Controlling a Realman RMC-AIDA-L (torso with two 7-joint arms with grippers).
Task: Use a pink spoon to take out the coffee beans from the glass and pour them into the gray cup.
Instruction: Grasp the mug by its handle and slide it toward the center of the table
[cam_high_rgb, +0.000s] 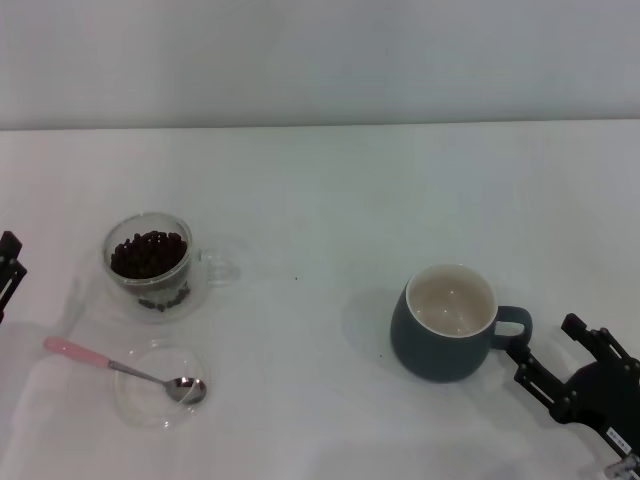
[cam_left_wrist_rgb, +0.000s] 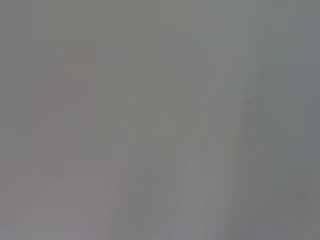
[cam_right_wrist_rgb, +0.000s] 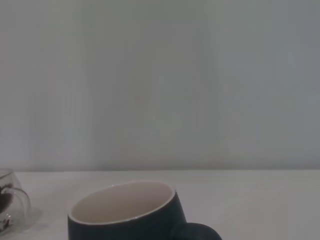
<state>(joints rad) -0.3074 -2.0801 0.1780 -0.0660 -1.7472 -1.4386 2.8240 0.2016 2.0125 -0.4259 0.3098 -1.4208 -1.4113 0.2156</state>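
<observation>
The glass (cam_high_rgb: 150, 262) stands at the left of the white table, handle toward the centre, holding coffee beans (cam_high_rgb: 148, 252). In front of it lies the pink spoon (cam_high_rgb: 75, 352), its silver bowl resting on a flat clear saucer (cam_high_rgb: 140, 405). The gray cup (cam_high_rgb: 448, 322) stands upright right of centre, cream inside with no beans showing, loop handle to the right. My right gripper (cam_high_rgb: 544, 337) is open just beside that handle, holding nothing. My left gripper (cam_high_rgb: 8, 264) shows only partly at the left edge, apart from the glass. The right wrist view shows the gray cup (cam_right_wrist_rgb: 125, 215) close up and the glass (cam_right_wrist_rgb: 10, 202) farther off.
A pale wall (cam_high_rgb: 320, 60) rises behind the table's far edge. The left wrist view shows only a blank pale surface.
</observation>
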